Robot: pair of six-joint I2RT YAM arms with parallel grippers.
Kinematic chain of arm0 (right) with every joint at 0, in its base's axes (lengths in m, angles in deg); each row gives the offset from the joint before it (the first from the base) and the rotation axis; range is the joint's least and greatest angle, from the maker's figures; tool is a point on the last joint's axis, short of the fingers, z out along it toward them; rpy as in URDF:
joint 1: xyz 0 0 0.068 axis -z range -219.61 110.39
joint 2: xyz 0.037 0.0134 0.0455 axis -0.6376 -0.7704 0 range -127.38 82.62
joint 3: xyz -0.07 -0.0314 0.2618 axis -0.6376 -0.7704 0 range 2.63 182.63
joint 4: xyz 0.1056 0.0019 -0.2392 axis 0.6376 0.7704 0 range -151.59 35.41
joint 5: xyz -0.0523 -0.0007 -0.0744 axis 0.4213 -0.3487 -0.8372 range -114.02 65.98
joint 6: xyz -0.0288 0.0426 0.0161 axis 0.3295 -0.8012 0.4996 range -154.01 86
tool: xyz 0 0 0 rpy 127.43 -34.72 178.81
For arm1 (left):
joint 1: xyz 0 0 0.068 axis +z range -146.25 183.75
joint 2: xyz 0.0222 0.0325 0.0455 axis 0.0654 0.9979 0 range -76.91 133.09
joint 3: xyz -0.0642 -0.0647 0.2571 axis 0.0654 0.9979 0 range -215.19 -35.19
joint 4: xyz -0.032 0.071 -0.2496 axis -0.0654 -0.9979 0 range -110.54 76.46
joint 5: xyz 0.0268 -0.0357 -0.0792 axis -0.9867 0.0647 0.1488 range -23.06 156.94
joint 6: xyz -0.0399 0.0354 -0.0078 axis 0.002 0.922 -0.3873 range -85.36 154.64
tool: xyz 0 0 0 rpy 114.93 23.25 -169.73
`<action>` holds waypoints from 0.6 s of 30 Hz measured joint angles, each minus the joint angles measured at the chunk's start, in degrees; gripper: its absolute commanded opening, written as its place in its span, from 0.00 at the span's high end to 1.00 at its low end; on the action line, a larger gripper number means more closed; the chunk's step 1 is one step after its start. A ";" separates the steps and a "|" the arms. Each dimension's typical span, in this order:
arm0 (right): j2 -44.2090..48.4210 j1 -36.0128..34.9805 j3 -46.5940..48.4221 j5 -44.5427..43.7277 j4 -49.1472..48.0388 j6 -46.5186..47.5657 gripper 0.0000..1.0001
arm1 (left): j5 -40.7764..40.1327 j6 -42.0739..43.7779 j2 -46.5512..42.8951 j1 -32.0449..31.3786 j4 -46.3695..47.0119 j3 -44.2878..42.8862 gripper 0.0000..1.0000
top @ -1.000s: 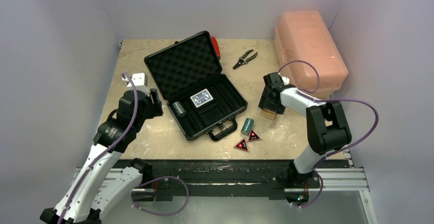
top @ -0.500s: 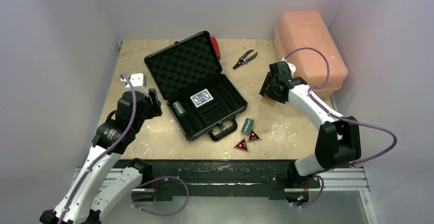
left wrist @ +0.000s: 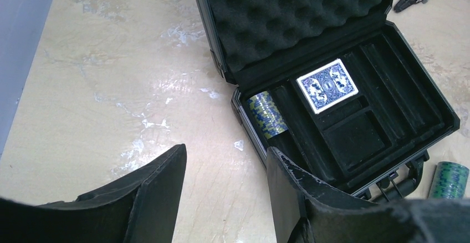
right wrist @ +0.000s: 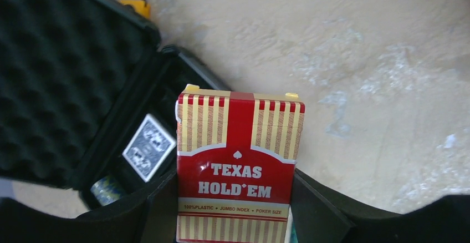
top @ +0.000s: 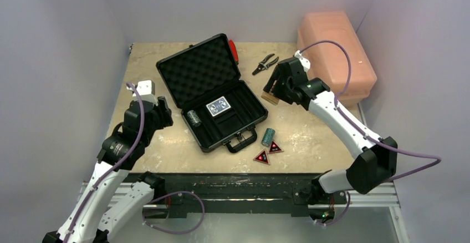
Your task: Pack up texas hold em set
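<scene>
the small black briefcase [top: 213,96] lies open near the middle of the bench [top: 316,137], its foam-lined lid tipped back toward the far left corner and its handle facing the near edge. a blue card deck [top: 218,106], patterned back up, sits in a centre compartment of the tray. a teal chip roll [top: 193,117] lies in the slot at the tray's left end. a second chip roll [top: 268,136] rests on the bench just right of the handle, outside the case. two red-black triangles [top: 261,157] lie side by side just beyond it, toward the near edge. the red deck box [right wrist: 239,168], printed "texas hold'em", is clamped between the fingers of the right gripper [top: 275,91]. it is held in the air above the bench off the case's right corner, clear of the tray. the left gripper [left wrist: 224,198] hangs above bare bench on the case's left side, its jaws apart with nothing between them. a pair of pliers [top: 265,64] lies toward the far edge, right of the lid. a red-handled tool [top: 234,50] pokes out from behind the lid's far corner. a large pink plastic box [top: 334,54] fills the far right corner.
</scene>
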State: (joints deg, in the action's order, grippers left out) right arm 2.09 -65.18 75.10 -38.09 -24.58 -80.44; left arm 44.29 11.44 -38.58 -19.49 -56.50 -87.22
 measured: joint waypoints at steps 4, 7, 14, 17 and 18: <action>-0.48 -5.14 3.54 -2.01 2.73 -5.27 1.00 | 0.42 0.02 0.07 0.00 0.00 0.00 0.46; -2.40 -8.28 7.13 -4.55 4.98 -9.22 1.00 | 0.59 0.02 -0.13 0.00 0.00 0.00 0.46; -8.41 -15.04 12.22 -8.15 8.50 -20.06 1.00 | 1.05 -0.02 -1.38 0.00 0.00 0.00 0.46; -8.55 -16.79 11.61 -9.07 8.87 -24.48 1.00 | 1.38 -0.02 -1.57 0.00 0.00 0.00 0.46; -8.55 -17.42 11.39 -9.27 8.83 -26.16 1.00 | 1.44 -0.02 -1.60 0.00 0.00 0.00 0.46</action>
State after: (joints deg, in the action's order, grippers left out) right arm -6.46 -82.60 86.49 -47.35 -15.75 -106.60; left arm 45.73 11.42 -40.17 -19.49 -56.50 -87.22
